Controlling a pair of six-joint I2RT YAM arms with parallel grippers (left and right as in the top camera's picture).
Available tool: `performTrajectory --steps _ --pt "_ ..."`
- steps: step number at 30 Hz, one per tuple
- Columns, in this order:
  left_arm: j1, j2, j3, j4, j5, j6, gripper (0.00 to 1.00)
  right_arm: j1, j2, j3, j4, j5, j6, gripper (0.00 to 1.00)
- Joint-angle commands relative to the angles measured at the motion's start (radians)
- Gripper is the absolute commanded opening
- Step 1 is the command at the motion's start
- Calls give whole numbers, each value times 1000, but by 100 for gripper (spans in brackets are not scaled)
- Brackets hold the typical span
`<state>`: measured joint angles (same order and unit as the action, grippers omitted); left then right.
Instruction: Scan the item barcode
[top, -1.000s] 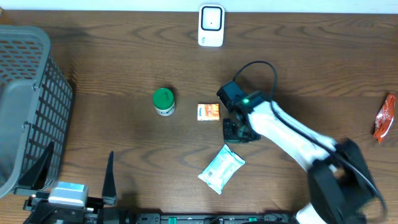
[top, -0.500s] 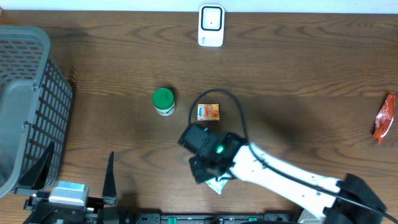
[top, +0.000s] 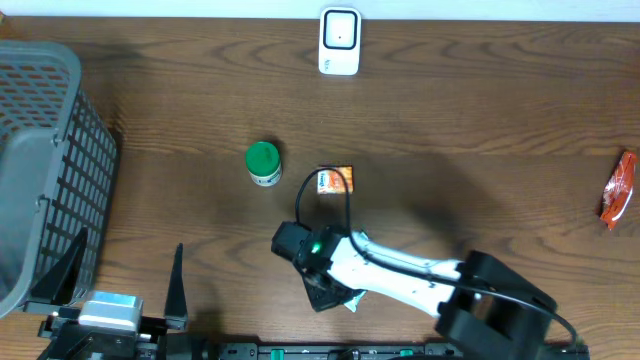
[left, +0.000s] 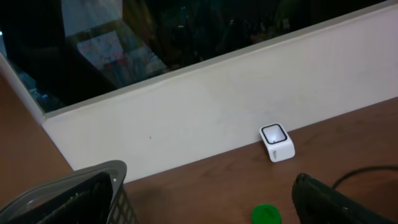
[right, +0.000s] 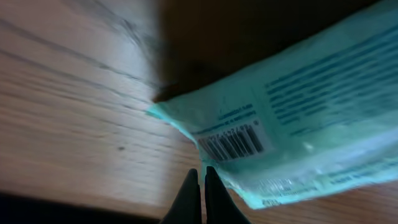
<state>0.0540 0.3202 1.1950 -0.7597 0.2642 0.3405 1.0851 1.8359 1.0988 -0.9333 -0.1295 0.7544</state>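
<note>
Right wrist view — my right gripper (right: 200, 179), shut and empty; wipes packet (right: 311, 93) barcode (right: 231, 144) just beyond, at one o'clock.

Wood-grain table (top: 500, 110), smooth with a dull sheen; soft glossy plastic-film packet (right: 311, 106); matt grey plastic basket (top: 70, 170); smooth white plastic scanner (top: 339, 42)

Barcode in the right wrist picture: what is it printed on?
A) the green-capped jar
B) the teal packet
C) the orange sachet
B: the black barcode sits on the teal packet, just beyond the right claw, whose tips are shut.
</note>
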Motion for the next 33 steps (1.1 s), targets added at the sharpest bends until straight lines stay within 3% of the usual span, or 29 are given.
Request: performTrajectory --steps 1,7,12,19,24,25,26,28,30,33 --pt "-6 -11 0 -2 13 5 92 12 19 -31 6 -1 16 1" --pt "-6 -11 0 -10 13 5 92 -34 21 -84 36 126 58 1" --pt "-6 -11 0 -10 13 5 93 -174 21 -84 102 175 40 1" --pt "-6 -11 0 -10 13 5 93 -341 19 -65 364 -43 -93 1" --pt "-6 -11 0 -10 13 5 92 -409 -30 35 286 -145 -136 1" --pt "-6 -11 0 -10 13 5 92 -419 -52 54 257 -145 -143 6" --pt "-6 -11 0 -10 13 5 92 -430 -74 72 232 -146 -153 23" --pt "-6 -11 0 -10 13 5 93 -454 -126 103 192 -146 -192 68" --pt "-6 -11 0 -10 13 5 93 -478 -183 127 173 -146 -248 98" --pt "-6 -11 0 -10 13 5 93 -529 -254 133 177 -146 -315 99"
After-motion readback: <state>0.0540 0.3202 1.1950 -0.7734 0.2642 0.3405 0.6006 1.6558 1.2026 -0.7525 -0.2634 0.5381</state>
